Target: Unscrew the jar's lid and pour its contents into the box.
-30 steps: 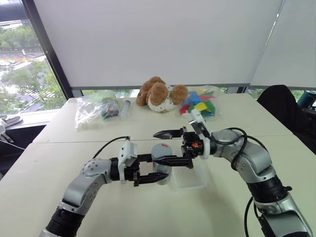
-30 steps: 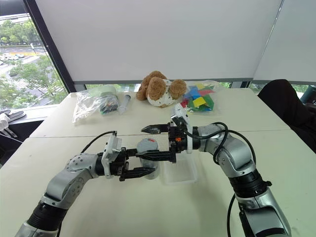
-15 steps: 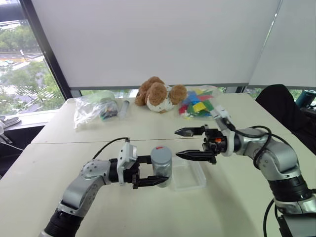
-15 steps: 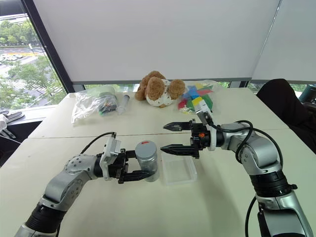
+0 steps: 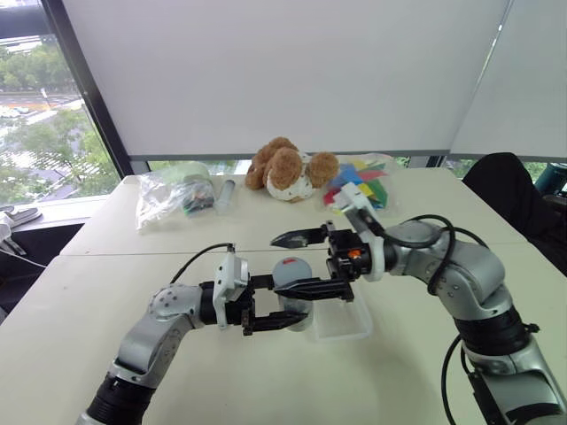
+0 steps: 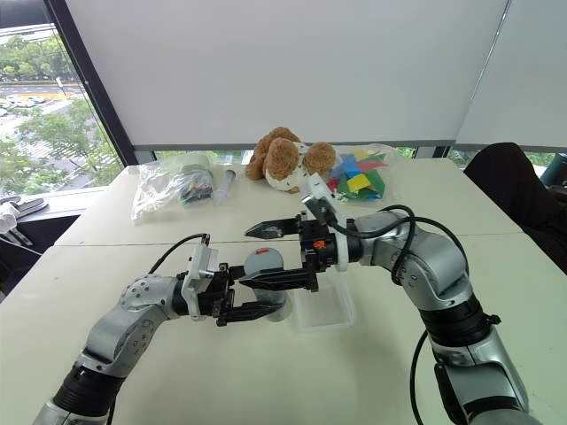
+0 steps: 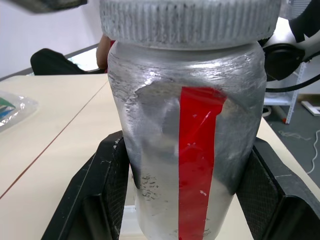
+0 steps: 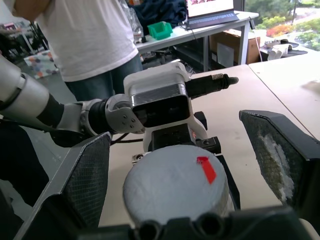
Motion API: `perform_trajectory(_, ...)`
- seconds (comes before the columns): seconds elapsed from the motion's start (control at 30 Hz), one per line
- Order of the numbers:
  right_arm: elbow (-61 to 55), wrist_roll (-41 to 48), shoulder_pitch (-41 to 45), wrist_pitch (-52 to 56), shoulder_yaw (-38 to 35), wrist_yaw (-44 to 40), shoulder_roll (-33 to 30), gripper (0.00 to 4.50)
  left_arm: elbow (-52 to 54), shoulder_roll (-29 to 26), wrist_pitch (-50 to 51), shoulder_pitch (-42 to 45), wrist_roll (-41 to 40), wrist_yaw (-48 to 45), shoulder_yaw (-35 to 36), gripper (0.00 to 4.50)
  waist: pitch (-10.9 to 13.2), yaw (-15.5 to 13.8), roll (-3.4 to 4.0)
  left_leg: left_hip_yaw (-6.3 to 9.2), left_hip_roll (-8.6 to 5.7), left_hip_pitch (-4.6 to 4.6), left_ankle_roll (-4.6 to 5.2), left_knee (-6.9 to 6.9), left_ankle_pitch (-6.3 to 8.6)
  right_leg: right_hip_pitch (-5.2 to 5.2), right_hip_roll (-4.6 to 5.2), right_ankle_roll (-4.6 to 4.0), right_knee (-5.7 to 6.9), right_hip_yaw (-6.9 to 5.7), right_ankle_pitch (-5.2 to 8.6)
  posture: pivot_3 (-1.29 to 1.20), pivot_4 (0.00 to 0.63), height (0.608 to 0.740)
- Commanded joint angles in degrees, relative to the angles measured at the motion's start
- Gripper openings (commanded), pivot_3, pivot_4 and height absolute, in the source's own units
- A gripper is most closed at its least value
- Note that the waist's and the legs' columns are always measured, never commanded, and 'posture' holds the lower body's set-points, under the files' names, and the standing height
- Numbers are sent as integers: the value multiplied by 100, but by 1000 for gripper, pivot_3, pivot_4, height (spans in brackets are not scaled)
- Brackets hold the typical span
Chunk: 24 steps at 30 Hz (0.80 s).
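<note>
My left gripper (image 5: 282, 310) is shut on the jar (image 7: 190, 150), a whitish-silver cylinder with a red stripe, and holds it upright just above the table. The grey lid (image 8: 175, 182) with a small red mark sits on the jar. Pointing left, my right gripper (image 5: 299, 263) is open, with one finger on each side of the lid and a gap on both sides. The box (image 5: 347, 320), a shallow clear tray, lies on the table just right of the jar, under my right gripper. The contents are hidden inside the jar.
At the back of the table sit a brown teddy bear (image 5: 288, 168), a clear bag (image 5: 173, 197) on the left and a bag of coloured items (image 5: 359, 184) on the right. A black chair (image 5: 507, 190) stands far right. A person in a white shirt (image 8: 85, 35) stands off to the left of the table.
My right gripper drew away to the right half a second ago and has come back left, open around the lid again. The left gripper keeps its hold on the jar.
</note>
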State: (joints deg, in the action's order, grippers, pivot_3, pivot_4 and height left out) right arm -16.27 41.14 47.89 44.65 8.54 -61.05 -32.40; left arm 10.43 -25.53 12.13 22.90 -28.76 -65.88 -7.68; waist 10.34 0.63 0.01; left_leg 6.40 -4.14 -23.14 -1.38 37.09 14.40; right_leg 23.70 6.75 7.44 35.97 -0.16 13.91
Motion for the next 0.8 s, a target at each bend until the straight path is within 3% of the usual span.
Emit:
perform_trajectory(0.03,1,-94,165,-93,1,39,79,4465,35,-26,-92,121,-4,-27,63,2469,0,1,0,0,0,0,0,0,0,0,-1,0,0,0,0,0,150,740)
perform_trajectory(0.5,208,-389,36,-320,18,-239,-47,4465,47,-80,-15,121,26,-15,62,2469,0,6,0,-1,-1,0,0,0,0,2,-2,0,3,0,0,0,150,740)
perform_trajectory(0.8,-271,-332,-27,-71,129,158,223,4465,63,-117,291,176,-12,126,95,2469,0,9,0,0,0,0,0,-1,0,4,-2,0,5,0,0,0,150,740)
